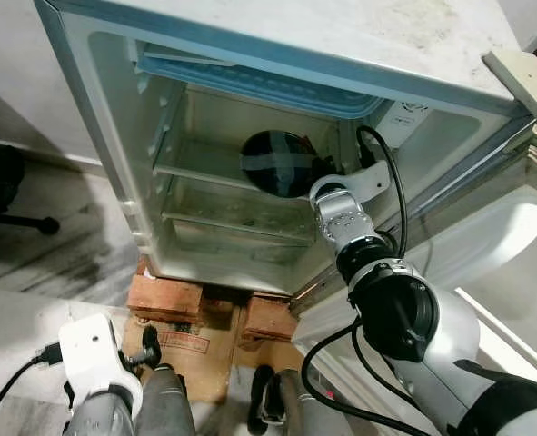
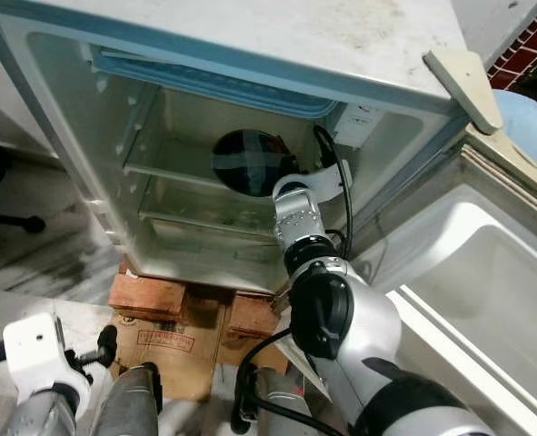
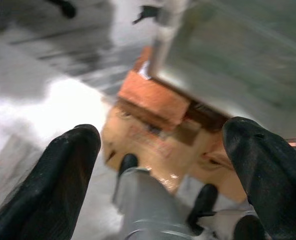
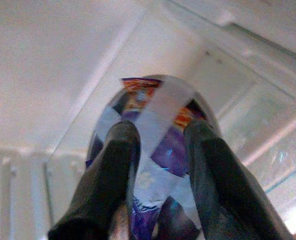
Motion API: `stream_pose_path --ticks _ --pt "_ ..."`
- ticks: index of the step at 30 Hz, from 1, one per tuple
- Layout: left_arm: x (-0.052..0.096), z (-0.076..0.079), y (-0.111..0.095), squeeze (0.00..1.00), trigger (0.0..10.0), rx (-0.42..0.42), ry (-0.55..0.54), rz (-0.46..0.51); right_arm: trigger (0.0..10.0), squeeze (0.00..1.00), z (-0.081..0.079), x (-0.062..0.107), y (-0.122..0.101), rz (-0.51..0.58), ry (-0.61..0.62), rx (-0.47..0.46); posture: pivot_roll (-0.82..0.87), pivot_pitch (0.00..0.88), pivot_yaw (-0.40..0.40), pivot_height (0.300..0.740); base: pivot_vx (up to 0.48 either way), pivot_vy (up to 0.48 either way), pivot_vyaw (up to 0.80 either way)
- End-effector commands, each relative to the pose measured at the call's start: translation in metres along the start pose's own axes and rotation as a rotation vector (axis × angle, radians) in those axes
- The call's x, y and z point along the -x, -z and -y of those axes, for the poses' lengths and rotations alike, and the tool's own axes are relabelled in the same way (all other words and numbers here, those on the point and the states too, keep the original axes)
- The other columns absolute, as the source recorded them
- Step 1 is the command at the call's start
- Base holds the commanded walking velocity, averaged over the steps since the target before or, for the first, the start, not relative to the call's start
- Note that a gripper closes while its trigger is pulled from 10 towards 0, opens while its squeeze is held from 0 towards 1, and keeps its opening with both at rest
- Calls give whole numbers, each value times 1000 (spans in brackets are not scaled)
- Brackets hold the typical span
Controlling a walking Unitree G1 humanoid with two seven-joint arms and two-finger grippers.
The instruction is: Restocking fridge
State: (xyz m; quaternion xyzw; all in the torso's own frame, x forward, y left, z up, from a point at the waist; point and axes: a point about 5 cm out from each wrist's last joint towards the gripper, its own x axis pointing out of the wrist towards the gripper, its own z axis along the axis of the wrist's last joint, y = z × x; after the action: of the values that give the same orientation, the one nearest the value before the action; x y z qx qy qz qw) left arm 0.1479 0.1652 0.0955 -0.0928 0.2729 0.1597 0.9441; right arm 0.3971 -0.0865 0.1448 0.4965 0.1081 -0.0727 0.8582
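Note:
The open fridge (image 1: 104, 136) stands in front of me with glass shelves (image 1: 204, 173) inside. My right gripper (image 4: 160, 129) reaches in over the upper shelf, shut on a dark purple snack packet (image 1: 273, 162), one black finger on each side of it. The packet (image 4: 163, 100) appears to rest on the shelf near the back wall, and its lower part is hidden by the fingers. My left gripper (image 3: 163, 140) hangs low by my left leg, open and holding nothing; it also shows beside the white wrist (image 1: 150, 350).
The fridge sits on orange bricks (image 1: 164, 295), with a flattened cardboard sheet (image 1: 186, 350) on the floor before them. Its white door (image 1: 522, 263) stands open at my right. A lower glass shelf (image 1: 232, 218) is bare. My legs (image 1: 286, 400) stand close to the cardboard.

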Motion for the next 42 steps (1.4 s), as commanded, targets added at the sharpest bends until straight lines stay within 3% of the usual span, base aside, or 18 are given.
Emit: stream_pose_path --ticks 1,6,7,11,15,17,21,22,24,26,28,29,36,42 --pt "-6 17 -5 0 10000 86 36 9 10000 1000 -6 -1 -7 21 -58 111 244 171 -188 740 0 0 0" --pt "-15 24 -13 0 10000 98 60 44 10000 1000 -15 -1 -9 0 -240 287 229 139 -197 740 0 0 0" --pt "-17 26 -16 0 10000 83 67 70 10000 1000 -17 1 -5 -34 -330 386 226 133 -201 740 0 0 0" --pt "-18 26 -28 0 10000 70 67 165 10000 1000 -12 8 12 -154 -535 582 213 116 -205 740 0 0 0" --pt "-20 24 -32 0 10000 75 44 194 10000 1000 -7 12 22 -237 -601 599 208 110 -205 740 0 0 0" --pt "-24 15 -35 0 10000 99 -24 209 10000 1000 -2 19 40 -335 -690 703 203 110 -208 740 0 0 0" --pt "-23 10 -36 0 10000 98 -51 219 10000 1000 0 23 51 -380 -720 771 206 124 -212 740 0 0 0" --pt "-22 6 -34 0 10000 103 -73 217 10000 1000 3 26 59 -418 -738 823 209 136 -215 740 0 0 0" --pt "-22 6 -34 0 10000 103 -73 217 10000 1000 3 26 59 -418 -738 823 209 136 -215 740 0 0 0" --pt "-16 -2 -28 0 10000 104 -103 197 10000 1000 10 33 79 -497 -762 961 222 169 -225 740 0 0 0" --pt "-12 -4 -26 0 10000 105 -108 190 10000 1000 12 36 86 -524 -770 1009 225 177 -228 740 0 0 0" --pt "-12 -4 -26 0 10000 105 -108 190 10000 1000 12 36 86 -524 -770 1009 225 177 -228 740 0 0 0" --pt "5 3 -23 0 10000 99 -69 199 10000 1000 19 43 110 -602 -726 1247 231 257 -258 740 0 0 0" --pt "17 10 -20 0 10000 64 -29 194 10000 1000 26 41 108 -587 -665 1305 230 286 -261 740 0 0 0"
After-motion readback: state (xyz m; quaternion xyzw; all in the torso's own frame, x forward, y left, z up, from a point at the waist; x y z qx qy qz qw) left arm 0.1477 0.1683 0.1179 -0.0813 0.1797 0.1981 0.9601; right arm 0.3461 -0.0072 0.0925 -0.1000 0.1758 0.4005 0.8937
